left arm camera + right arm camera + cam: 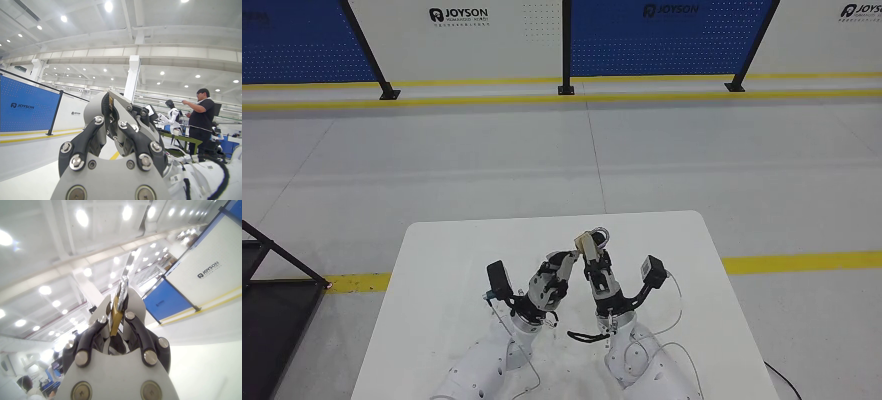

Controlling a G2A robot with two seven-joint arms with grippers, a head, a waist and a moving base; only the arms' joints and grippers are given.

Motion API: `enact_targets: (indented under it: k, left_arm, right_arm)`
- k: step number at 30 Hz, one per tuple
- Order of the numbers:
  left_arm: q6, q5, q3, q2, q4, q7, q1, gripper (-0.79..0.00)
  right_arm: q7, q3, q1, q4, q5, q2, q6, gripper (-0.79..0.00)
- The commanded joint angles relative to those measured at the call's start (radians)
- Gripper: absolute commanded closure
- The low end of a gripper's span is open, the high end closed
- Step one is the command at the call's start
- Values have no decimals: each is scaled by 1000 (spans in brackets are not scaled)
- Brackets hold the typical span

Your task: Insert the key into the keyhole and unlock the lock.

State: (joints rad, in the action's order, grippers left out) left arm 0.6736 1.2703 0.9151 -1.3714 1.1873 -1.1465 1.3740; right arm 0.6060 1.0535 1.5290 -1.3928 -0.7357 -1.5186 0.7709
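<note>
R gripper [120, 297] was clamped hard on the brass lock [115, 317], pinching its flat sides, w/ the chrome shackle [123, 289] sticking out past the fingertips. I read that grip as deliberate: pads on the broad faces stop the body spinning when torque goes in, and the narrow edges and bottom end aren't covered. I couldn't see the keyhole itself. L gripper [111, 95] was closed to a sliver on a small brass-coloured piece, prob. the key [111, 103]. Only its edge showed btwn the pads, so I couldn't confirm the blade or which way it pointed. Both arms hung well above the white desk [442, 300], side by side over its middle, the L gripper angled in at the lock's lower end from just beside it. Holding both parts in the air made sense to me, since neither arm had to fight the desk surface and each wrist could tilt to line up blade and slot. I couldn't tell whether the key had entered, as the meeting point was hidden behind the fingers. My guess: alignment/insertion stage, turn not yet made. Main risk: the key twisting in so thin a pinch.
</note>
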Motion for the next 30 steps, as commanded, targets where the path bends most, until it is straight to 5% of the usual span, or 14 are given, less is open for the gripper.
enact_targets:
  k: [1, 10, 12, 14, 17, 19, 24, 28, 30]
  left_arm:
    - [0, -4, -4, 2, 0, 0, -1, -117]
    - [84, -98, -15, 11, -8, 84, -4, -46]
    - [116, -138, -8, 15, -1, 116, -1, -126]
    - [140, -169, 4, 20, 11, 140, 5, -308]
    - [168, -203, 21, 26, 28, 168, 15, -434]
    - [198, -240, 29, 29, 38, 198, 23, -754]
    - [339, -408, 41, 43, 17, 387, 34, -714]
    - [339, -591, 25, 65, 30, 608, 39, -526]
    - [339, -701, 16, 77, 46, 719, 42, -372]
  right_arm:
    - [0, 0, 0, 0, 0, 0, 0, 0]
    - [2, 2, 1, -2, -1, 1, 1, 0]
    - [3, 3, 1, -3, -2, 1, 1, 0]
    - [4, 4, 2, -4, -1, 1, 2, 0]
    - [2, 4, 2, -4, -2, 1, 1, 0]
    - [2, 4, 2, -4, -1, 1, 1, 0]
    - [4, 6, -1, -4, -4, 2, -1, 0]
    - [5, 6, -2, -2, -6, 1, -4, 0]
    - [5, 5, -3, -3, -6, 1, -5, 0]
